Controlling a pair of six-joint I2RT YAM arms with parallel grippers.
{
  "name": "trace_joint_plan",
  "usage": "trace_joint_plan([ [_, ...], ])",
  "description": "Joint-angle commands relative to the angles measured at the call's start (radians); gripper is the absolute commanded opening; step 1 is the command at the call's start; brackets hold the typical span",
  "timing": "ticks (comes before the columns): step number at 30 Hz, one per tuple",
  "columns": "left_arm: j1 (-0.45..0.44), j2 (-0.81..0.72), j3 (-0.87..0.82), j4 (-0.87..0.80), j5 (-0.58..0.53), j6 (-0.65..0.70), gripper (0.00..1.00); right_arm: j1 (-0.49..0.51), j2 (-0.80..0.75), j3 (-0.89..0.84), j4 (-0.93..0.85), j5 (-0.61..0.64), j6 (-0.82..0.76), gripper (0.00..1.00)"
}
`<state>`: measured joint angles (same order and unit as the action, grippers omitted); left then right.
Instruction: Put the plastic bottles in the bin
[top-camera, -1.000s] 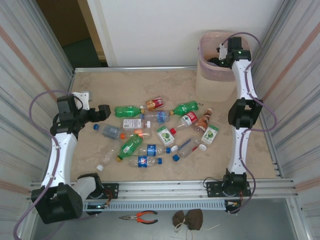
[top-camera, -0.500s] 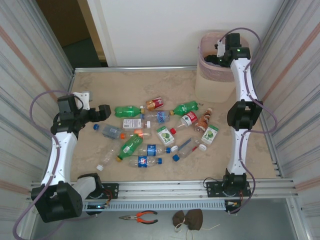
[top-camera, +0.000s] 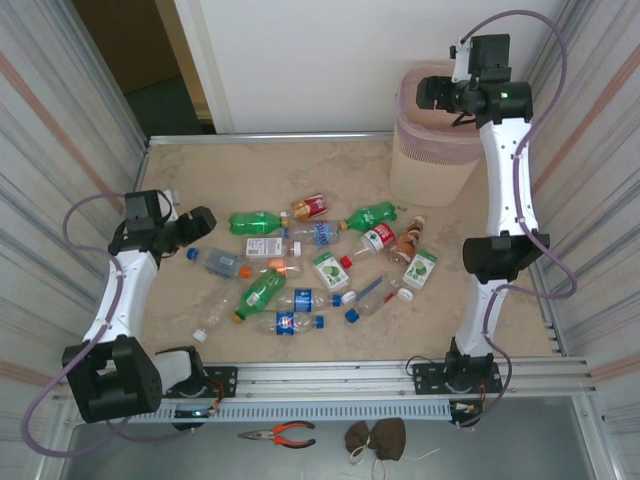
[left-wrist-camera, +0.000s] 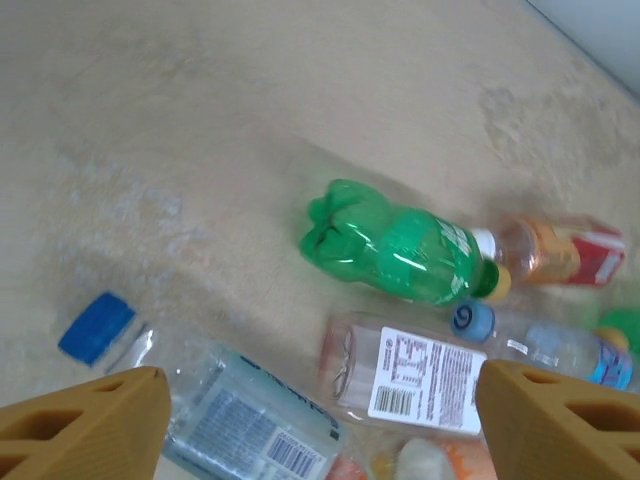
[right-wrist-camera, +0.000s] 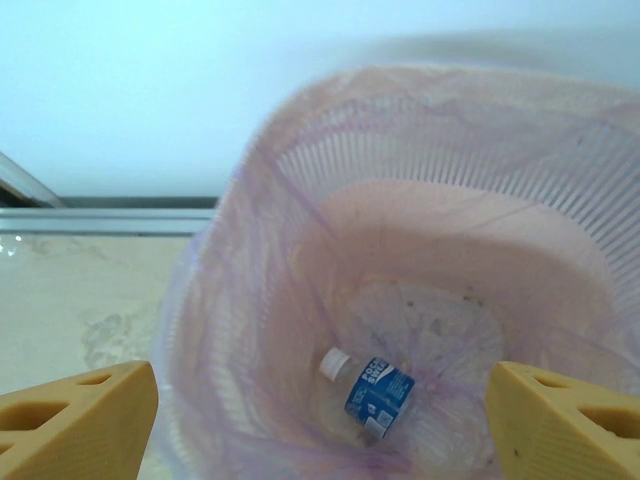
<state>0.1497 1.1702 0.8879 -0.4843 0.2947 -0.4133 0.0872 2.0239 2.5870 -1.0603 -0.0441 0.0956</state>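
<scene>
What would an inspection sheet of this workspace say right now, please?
Surface: beige table, no spills seen.
Job's things: plastic bottles scattered mid-table; one blue-labelled bottle inside the pink bin.
Clutter: orange-handled pliers and a brown bundle on the front ledge.
Grippers: left gripper open over the bottles; right gripper open above the bin.
Cables: purple cables loop off both arms, clear of the bottles.
Surroundings: corrugated side panels, white back wall.

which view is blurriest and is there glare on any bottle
Left wrist: softest, the near jaws smeared at the bottom corners, white glints on the green bottle. Right wrist: bin liner hazy and washed pale, the blue-labelled bottle inside fairly sharp. Top external: even light, soft shadows.
</scene>
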Motion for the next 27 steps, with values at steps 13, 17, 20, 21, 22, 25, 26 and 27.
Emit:
trace_joint_plan([
  [13,0.041,0.204,-0.006,-0.116,-0.106,-0.504,0.79,0.211,-0.250,-0.248,-0.028,0.225,-0.060,0.85],
  [17,0.061,0.260,0.017,-0.137,-0.120,-0.527,0.75,0.236,-0.284,-0.315,-0.024,0.240,-0.055,0.85],
  [20,0.081,0.302,0.023,-0.110,-0.091,-0.528,0.74,0.251,-0.299,-0.343,-0.027,0.251,-0.052,0.85],
  [21,0.087,0.317,0.028,-0.105,-0.087,-0.527,0.73,0.255,-0.302,-0.348,-0.027,0.249,-0.050,0.85],
  [22,0.089,0.330,0.033,-0.101,-0.086,-0.524,0.71,0.259,-0.304,-0.351,-0.028,0.248,-0.048,0.85],
  [25,0.103,0.380,0.053,-0.090,-0.083,-0.522,0.69,0.273,-0.311,-0.360,-0.030,0.249,-0.045,0.85],
  [26,0.108,0.397,0.060,-0.085,-0.077,-0.522,0.67,0.277,-0.313,-0.362,-0.031,0.253,-0.046,0.85],
  [27,0.113,0.414,0.064,-0.078,-0.071,-0.522,0.66,0.281,-0.314,-0.364,-0.032,0.260,-0.046,0.85],
])
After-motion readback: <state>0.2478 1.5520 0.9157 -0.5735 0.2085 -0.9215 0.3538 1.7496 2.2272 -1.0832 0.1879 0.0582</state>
